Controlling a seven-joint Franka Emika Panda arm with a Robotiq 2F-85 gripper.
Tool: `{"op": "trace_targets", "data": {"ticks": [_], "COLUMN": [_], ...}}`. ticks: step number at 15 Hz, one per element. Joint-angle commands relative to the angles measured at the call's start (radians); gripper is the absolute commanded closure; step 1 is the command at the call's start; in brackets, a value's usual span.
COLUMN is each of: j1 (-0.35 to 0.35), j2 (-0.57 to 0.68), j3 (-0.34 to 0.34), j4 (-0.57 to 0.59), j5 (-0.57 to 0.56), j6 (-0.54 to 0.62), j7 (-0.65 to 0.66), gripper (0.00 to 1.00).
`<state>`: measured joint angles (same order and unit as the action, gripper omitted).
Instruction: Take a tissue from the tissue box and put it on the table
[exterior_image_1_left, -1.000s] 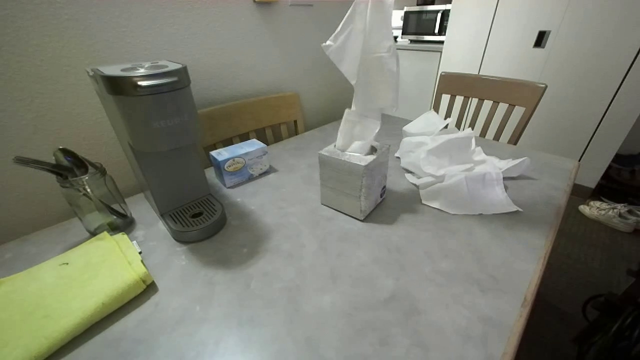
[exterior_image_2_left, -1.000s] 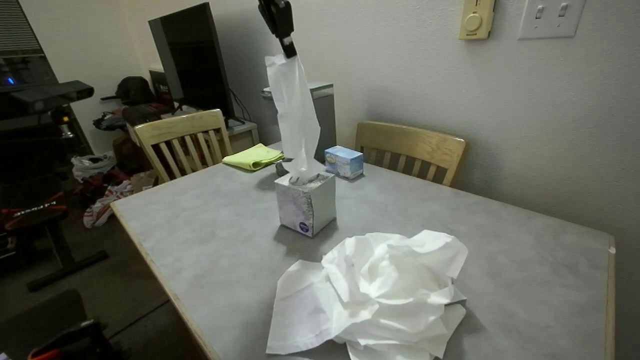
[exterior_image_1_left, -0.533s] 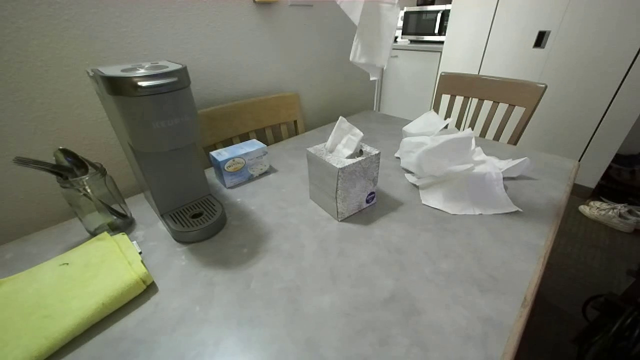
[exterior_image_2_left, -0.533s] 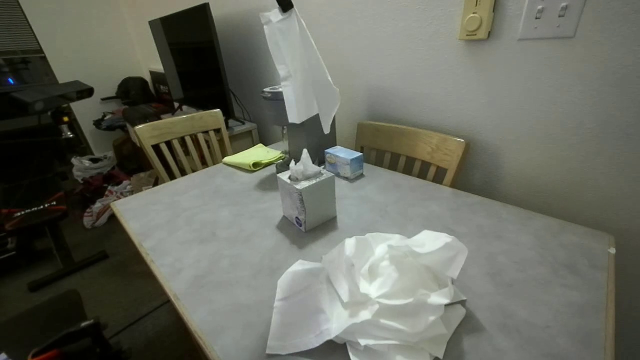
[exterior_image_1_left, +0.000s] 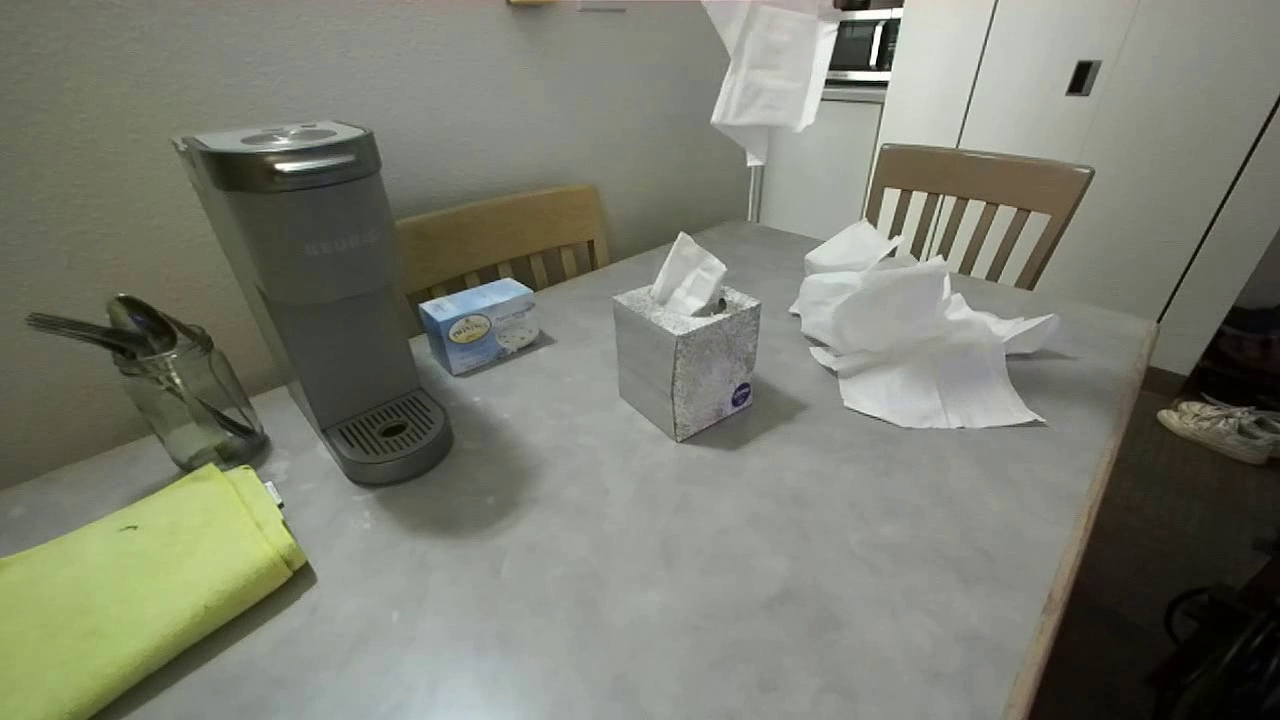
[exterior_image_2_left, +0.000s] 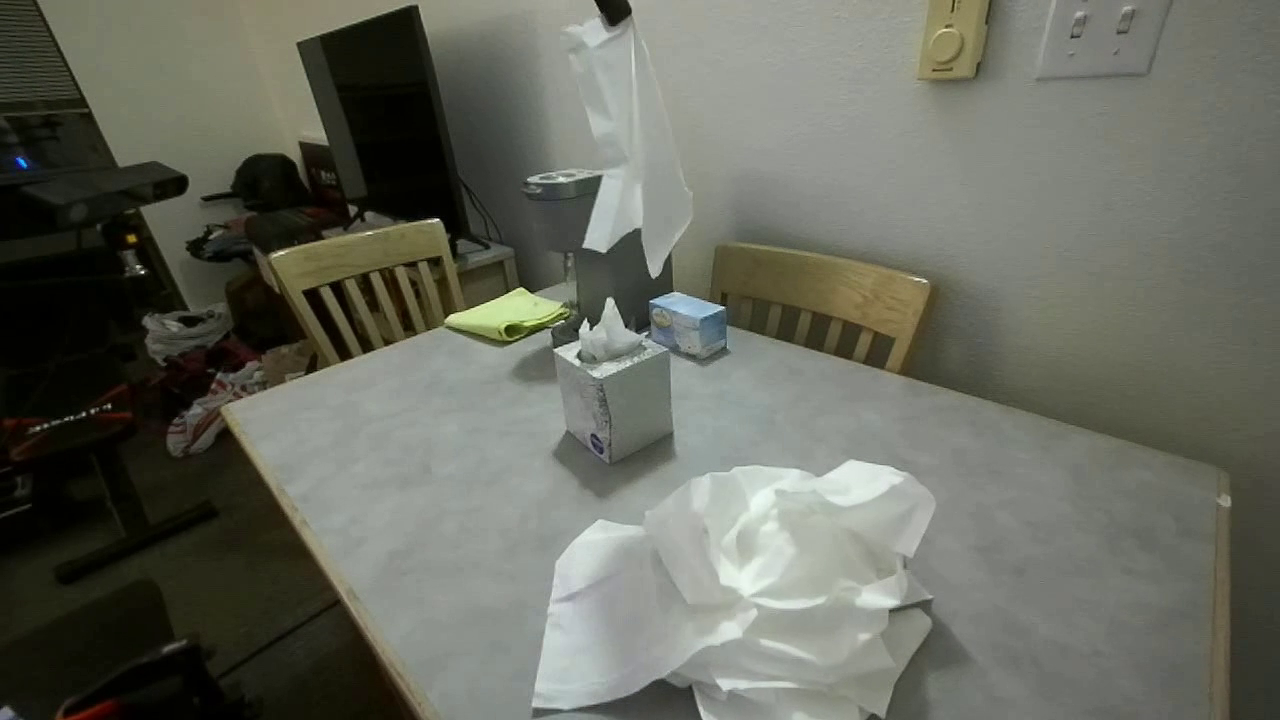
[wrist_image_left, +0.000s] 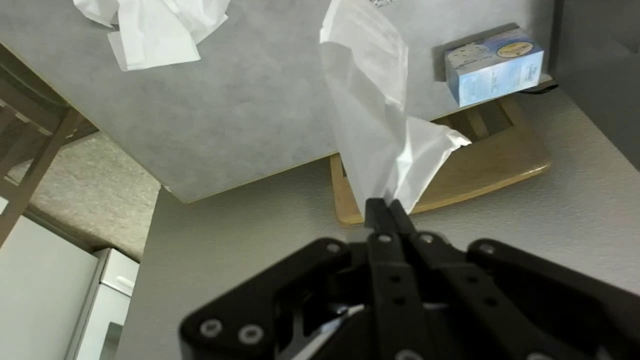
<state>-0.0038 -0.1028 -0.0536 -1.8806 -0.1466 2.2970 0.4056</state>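
The tissue box (exterior_image_1_left: 685, 365) is a silver-white cube standing upright on the grey table (exterior_image_1_left: 700, 560), and it shows in both exterior views (exterior_image_2_left: 620, 405). A tissue tuft (exterior_image_1_left: 690, 275) sticks up from its opening. My gripper (wrist_image_left: 386, 202) is shut on the top end of a white tissue (wrist_image_left: 370, 110). Only its dark fingertip (exterior_image_2_left: 614, 10) shows at the top of an exterior view. The held tissue hangs well above the box (exterior_image_2_left: 640, 150), apart from it. Its top and the gripper are cut off in an exterior view (exterior_image_1_left: 775, 70).
Several crumpled tissues (exterior_image_1_left: 920, 340) lie beside the box in a loose pile. A blue tea box (exterior_image_1_left: 480, 325), a grey coffee maker (exterior_image_1_left: 330, 300), a glass jar with cutlery (exterior_image_1_left: 190, 400) and a yellow cloth (exterior_image_1_left: 140, 590) stand or lie on the table. Chairs (exterior_image_2_left: 820, 300) stand at its edges.
The tissue has come free of the box and risen with my gripper, then shifted slightly sideways. The box has turned a little on the table, and a new tuft stands in its opening.
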Motion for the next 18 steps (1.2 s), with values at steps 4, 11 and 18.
{"op": "trace_targets", "data": {"ticks": [4,11,18], "j1": [-0.095,-0.149,-0.209], "j2": [0.046,0.123,0.383], "j3": [-0.072,-0.14,-0.111], "j4": [-0.087,-0.196,-0.258], "j5": [0.03,0.273,0.438], "j6": [0.157,0.266,0.476], "j7": [-0.207,-0.524,-0.709], "gripper": [1.0,1.0,0.98]}}
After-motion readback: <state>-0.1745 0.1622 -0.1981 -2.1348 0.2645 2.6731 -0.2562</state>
